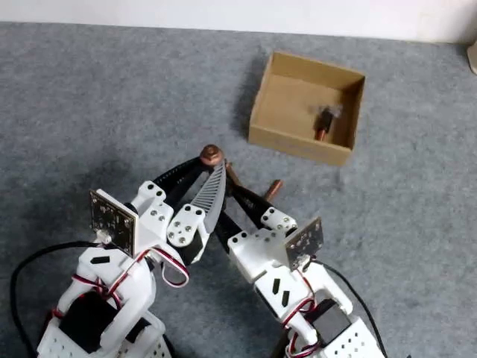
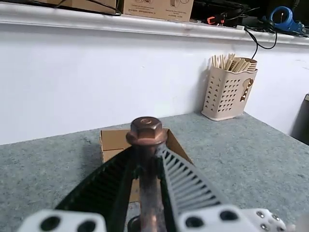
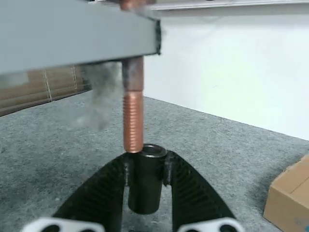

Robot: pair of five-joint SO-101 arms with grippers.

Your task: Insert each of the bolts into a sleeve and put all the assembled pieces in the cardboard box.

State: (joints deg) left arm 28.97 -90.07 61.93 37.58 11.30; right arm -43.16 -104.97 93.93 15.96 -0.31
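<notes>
Copper bolt (image 2: 146, 133) hanging head-up, left pincer (image 2: 145, 157) clenching shank below hex head. Threaded tip sitting at mouth of black sleeve (image 3: 145, 186), right pincer (image 3: 146, 169) grasping it upright. Both judged rigid, smooth metal, slip-prone; gripping mid-body advisable. Beyond them, cardboard box (image 1: 298, 142) standing apart.

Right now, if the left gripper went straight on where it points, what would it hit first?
Probably the white wall: the left gripper points level, high enough to pass over the cardboard box that sits beyond the bolt it holds. How far off is hard to judge.
</notes>
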